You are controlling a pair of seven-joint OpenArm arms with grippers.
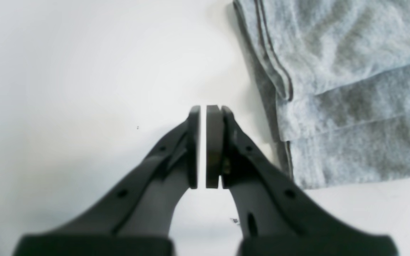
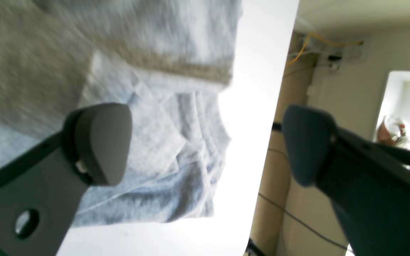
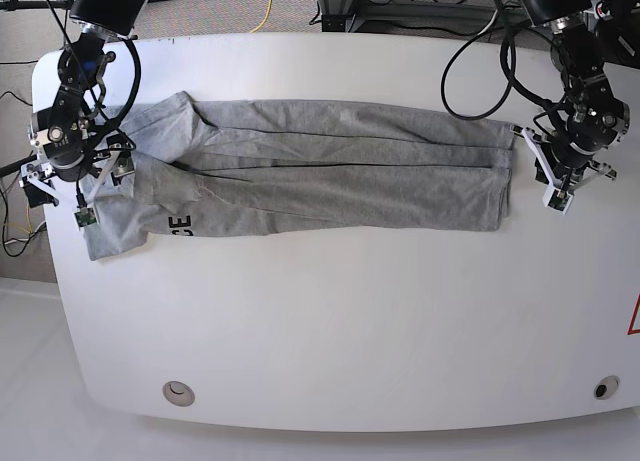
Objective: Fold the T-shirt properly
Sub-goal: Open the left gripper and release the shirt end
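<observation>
In the left wrist view, the left gripper (image 1: 203,145) sat at lower centre with its jaws pressed almost together, gripping nothing, over the white table (image 1: 84,89). The T-shirt (image 1: 340,89) filled the upper right in stacked grey folds.

In the right wrist view, the right gripper (image 2: 205,142) had its jaws spread wide and empty, with rumpled T-shirt cloth filling the left half.

In the base view, the T-shirt lay as a long band across the upper table, black letters (image 3: 180,224) at its lower left end.
</observation>
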